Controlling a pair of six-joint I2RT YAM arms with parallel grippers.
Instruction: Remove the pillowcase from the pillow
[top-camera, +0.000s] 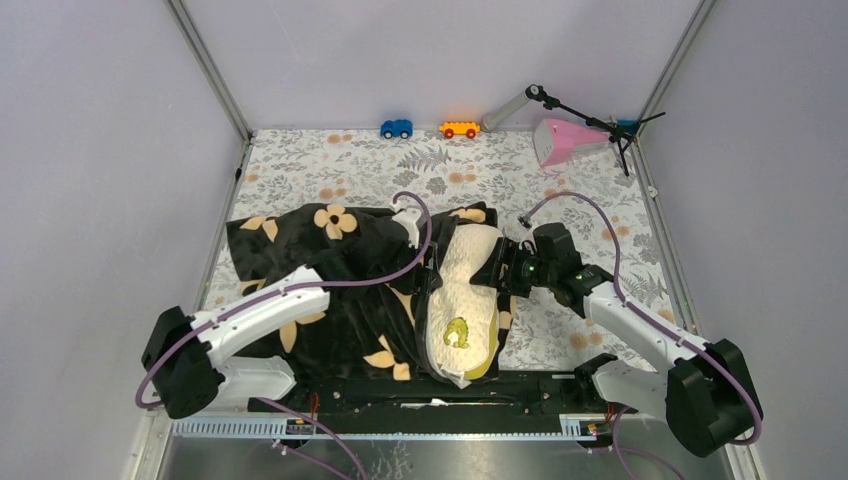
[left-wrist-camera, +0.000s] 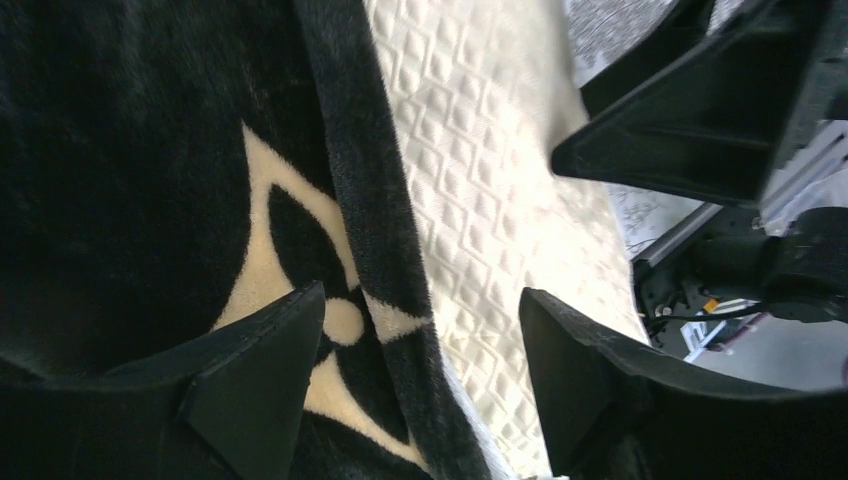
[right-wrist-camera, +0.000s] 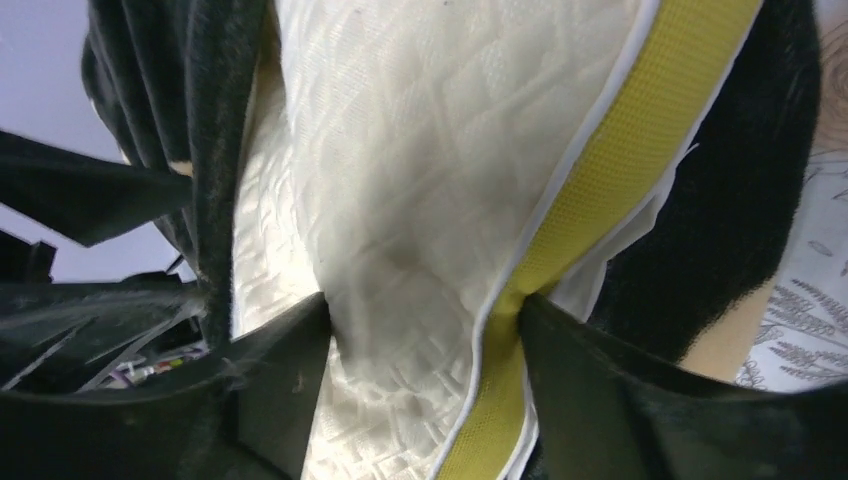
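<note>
We count one pillow (top-camera: 462, 290), one pillowcase (top-camera: 320, 250), one blue toy car (top-camera: 396, 128), one orange toy car (top-camera: 459, 129), one pink object (top-camera: 565, 140) and one black stand (top-camera: 590, 119).

Pillowcase (top-camera: 330, 255): black plush, tan-yellow flowers. Pillow (top-camera: 462, 290): cream quilted diamonds, yellow-green band. Floor sheet (top-camera: 420, 160): grey-orange leaf print.

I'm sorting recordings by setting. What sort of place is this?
Probably a robot test cell in a lab, not a home: bare walls held by metal posts, a floral sheet as work surface, and a tripod stand in the far corner.
</note>
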